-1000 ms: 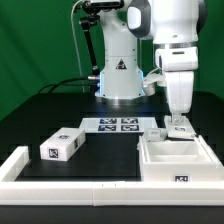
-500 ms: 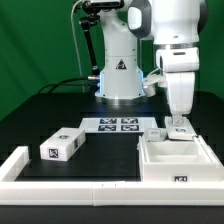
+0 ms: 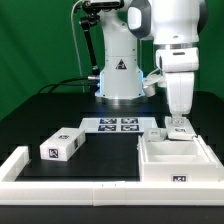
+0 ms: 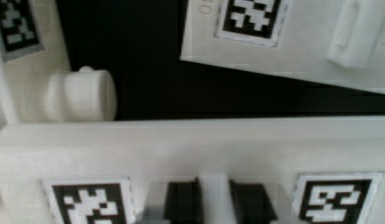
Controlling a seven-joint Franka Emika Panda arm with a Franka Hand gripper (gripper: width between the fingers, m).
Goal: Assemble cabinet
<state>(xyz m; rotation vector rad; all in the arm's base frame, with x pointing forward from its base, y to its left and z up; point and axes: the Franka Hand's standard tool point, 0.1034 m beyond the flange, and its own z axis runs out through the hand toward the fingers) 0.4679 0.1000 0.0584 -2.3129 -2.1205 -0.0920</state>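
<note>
Working at a separate tagged piece behind the cabinet [image 3: 178,173], on the robot-base side, the gripper [image 3: 178,126] stands straight down over that piece's thin raised strip. This looks like an early step: getting hold of a smaller piece beside the body. In the wrist view the two dark fingers [image 4: 180,205] sit close together with only a thin pale strip between them. They seem to be clamped on that strip, not merely resting over it. The cabinet is a white, box-shaped shell of smooth, hard-looking plastic, open at the top, with square black-and-white tags on its walls. It lies at the exterior view's right, inside the corner of the long white border rail [image 3: 70,186]. A small knobbed part [image 3: 155,133], its round peg plain in the wrist view, lies just beside the cabinet near the gripper. A chunky tagged block [image 3: 62,145] rests well apart from the cabinet, toward the exterior view's left. The marker board [image 3: 118,125] lies flat beyond the cabinet, nearer the robot's base. The next move probably needs a firm, level pinch, since slick plastic on the matte black table [image 3: 40,115] could slide or tip.
</note>
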